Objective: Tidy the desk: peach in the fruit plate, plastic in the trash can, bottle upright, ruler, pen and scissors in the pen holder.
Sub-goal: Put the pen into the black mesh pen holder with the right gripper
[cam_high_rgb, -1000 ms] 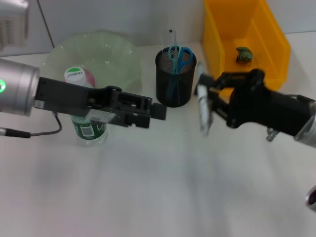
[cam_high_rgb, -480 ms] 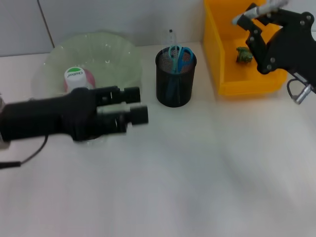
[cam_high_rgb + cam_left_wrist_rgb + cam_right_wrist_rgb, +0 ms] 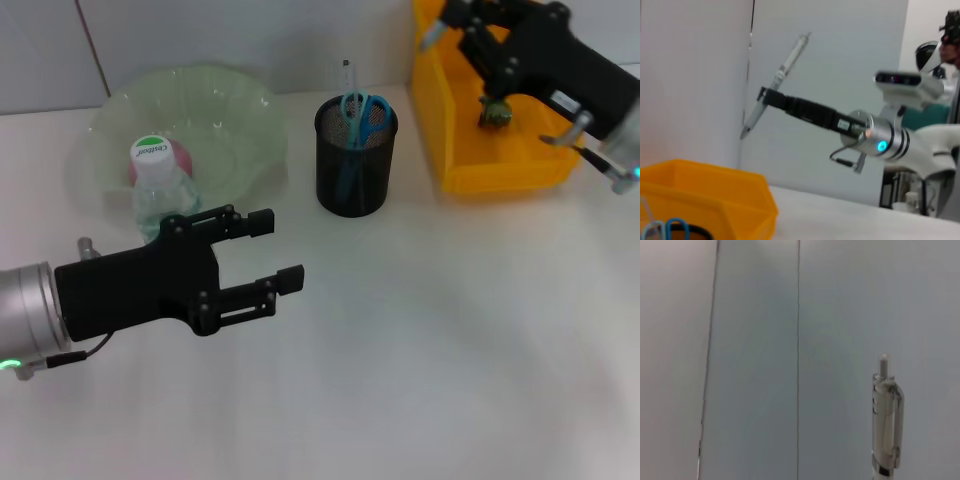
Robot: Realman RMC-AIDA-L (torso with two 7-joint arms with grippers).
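Note:
My right gripper [image 3: 462,22] is raised over the yellow trash can [image 3: 455,165] at the back right, shut on the grey pen [image 3: 430,36]. The left wrist view shows that pen [image 3: 774,82] slanting in the air, held by the right gripper [image 3: 764,95]. In the right wrist view the pen [image 3: 886,415] is held up in front of the wall. The black mesh pen holder [image 3: 352,175] has the blue scissors [image 3: 362,110] and a clear ruler [image 3: 347,72] in it. The bottle [image 3: 158,188] stands upright by the green fruit plate [image 3: 235,125], with a pink peach [image 3: 133,172] partly hidden behind it. My left gripper [image 3: 276,247] is open, in front of the bottle and apart from it.
A green crumpled piece of plastic [image 3: 493,112] lies inside the trash can [image 3: 715,192]. The white wall rises right behind the desk. White desk surface stretches across the front and right.
The right arm has lifted the pen from beside the pen holder up to above the trash can. The left gripper has drawn back from the bottle toward the front; the bottle stays upright.

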